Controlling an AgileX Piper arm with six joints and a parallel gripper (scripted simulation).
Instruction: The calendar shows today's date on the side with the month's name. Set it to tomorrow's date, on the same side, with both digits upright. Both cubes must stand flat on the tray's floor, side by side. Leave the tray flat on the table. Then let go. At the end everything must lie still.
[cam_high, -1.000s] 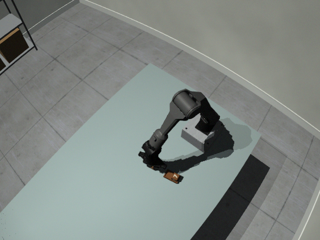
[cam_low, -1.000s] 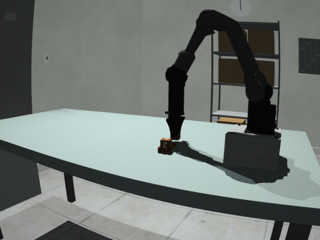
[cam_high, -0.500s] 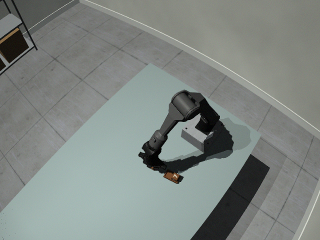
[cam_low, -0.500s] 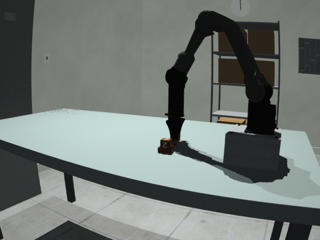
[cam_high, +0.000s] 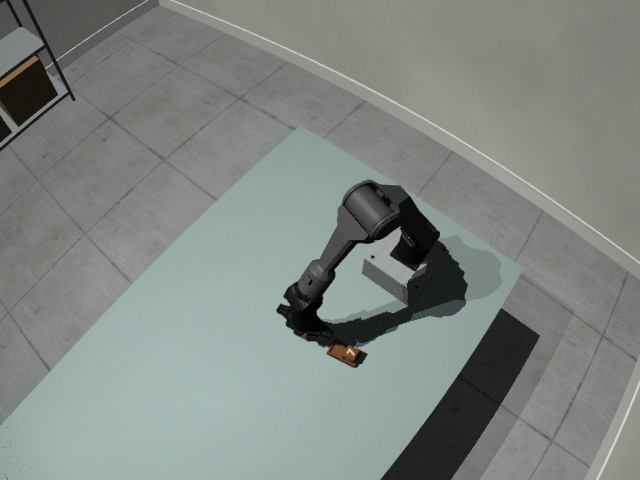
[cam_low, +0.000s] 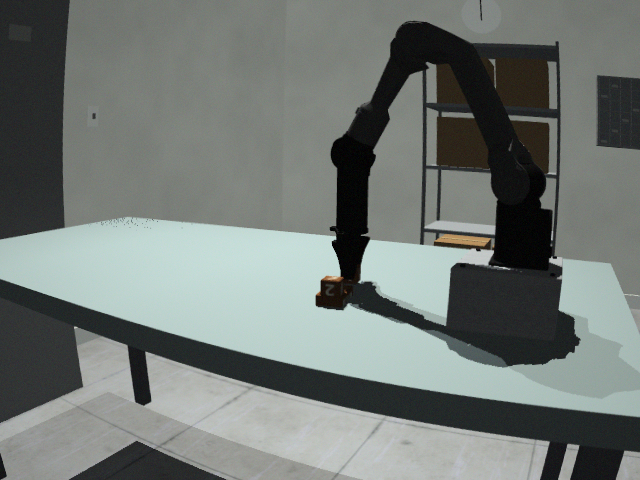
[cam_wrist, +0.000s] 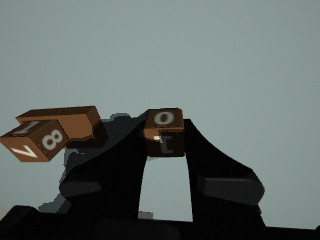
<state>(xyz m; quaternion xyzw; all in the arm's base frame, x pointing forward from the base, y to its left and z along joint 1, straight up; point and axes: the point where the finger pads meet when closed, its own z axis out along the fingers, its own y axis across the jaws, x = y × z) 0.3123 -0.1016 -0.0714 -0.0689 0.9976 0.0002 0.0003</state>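
My gripper (cam_wrist: 165, 128) is shut on a brown number cube (cam_wrist: 164, 131) whose visible faces read 0 and 1. It hangs low over the table, right beside the brown tray (cam_wrist: 62, 121). The second cube (cam_wrist: 34, 141) stands at one end of the tray, showing 7, 8 and 1 in the wrist view. The top view shows the tray (cam_high: 343, 350) with the 7 on top, just right of the gripper (cam_high: 306, 332). The exterior view shows a 2 on the tray cube (cam_low: 331, 287), with the gripper (cam_low: 349, 276) just behind it. I cannot tell whether the held cube touches the table.
The arm's grey base block (cam_high: 395, 271) stands on the table behind the tray, casting a long shadow. A metal shelf with cardboard boxes (cam_low: 491, 139) stands off the table behind the arm.
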